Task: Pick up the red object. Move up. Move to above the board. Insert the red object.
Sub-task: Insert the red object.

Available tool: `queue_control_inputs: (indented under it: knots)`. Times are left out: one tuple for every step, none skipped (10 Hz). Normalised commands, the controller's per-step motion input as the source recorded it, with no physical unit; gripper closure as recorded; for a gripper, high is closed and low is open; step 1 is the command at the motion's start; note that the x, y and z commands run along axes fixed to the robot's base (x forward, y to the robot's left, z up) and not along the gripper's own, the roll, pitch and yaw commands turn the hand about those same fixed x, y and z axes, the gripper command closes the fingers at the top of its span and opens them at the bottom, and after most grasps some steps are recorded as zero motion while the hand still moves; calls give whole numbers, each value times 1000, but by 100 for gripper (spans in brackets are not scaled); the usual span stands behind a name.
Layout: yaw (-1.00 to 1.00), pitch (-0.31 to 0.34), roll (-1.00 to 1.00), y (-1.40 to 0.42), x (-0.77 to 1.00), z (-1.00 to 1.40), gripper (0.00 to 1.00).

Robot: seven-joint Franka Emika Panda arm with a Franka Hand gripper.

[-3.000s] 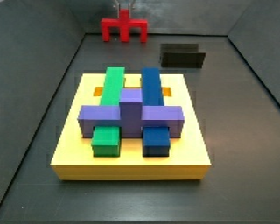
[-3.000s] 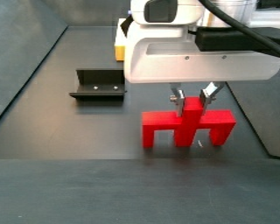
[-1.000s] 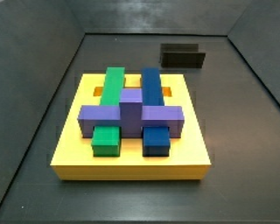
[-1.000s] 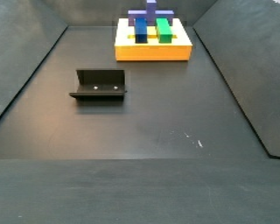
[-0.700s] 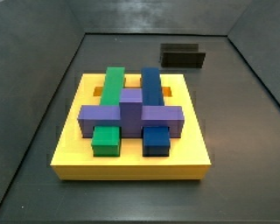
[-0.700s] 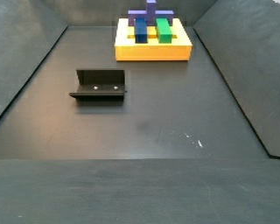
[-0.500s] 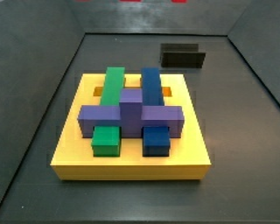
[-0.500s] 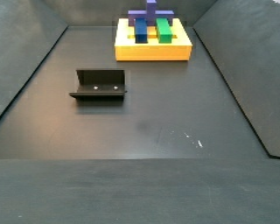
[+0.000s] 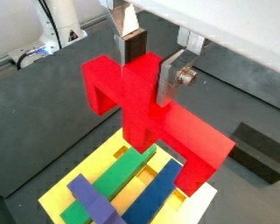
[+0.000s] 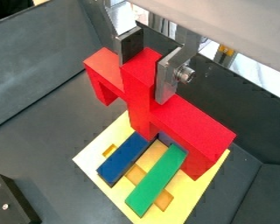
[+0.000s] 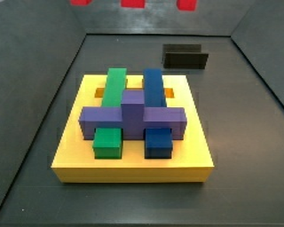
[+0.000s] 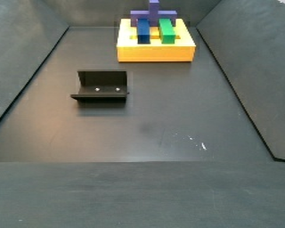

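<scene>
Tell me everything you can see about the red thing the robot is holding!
The red object is bright, smooth and blocky: a bar with two legs pointing down and a stem crossing its middle. The end effector grips the top of that stem between its silver fingers. It hangs in the air above the yellow board, touching nothing else. In a side view only its leg tips peek in at the top edge.

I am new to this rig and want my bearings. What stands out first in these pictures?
The bright red blocky piece stands out first: the hand clamps its central stem between silver fingers, high above the thick yellow square board. In a side view only its red tips show at the top edge. The board carries green, blue and purple blocks; a dark fixture stands apart on the floor.
</scene>
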Motion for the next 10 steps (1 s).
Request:
queue_control_inputs:
  knots:
    - [0,-76,41,117,-34,-326,100]
    - [0,-129,30,120,-100,-394,100]
    - [0,-204,96,63,-66,-586,100]
    - [34,-229,170,0,0,-634,100]
    - [0,-220,256,0,0,-534,100]
    - [0,-207,333,0,26,-443,100]
    - [0,-211,403,0,0,-329,100]
    - [0,-226,407,0,0,-303,100]
    - [23,-210,330,-6,0,-443,100]
    - [49,-160,33,29,0,-660,100]
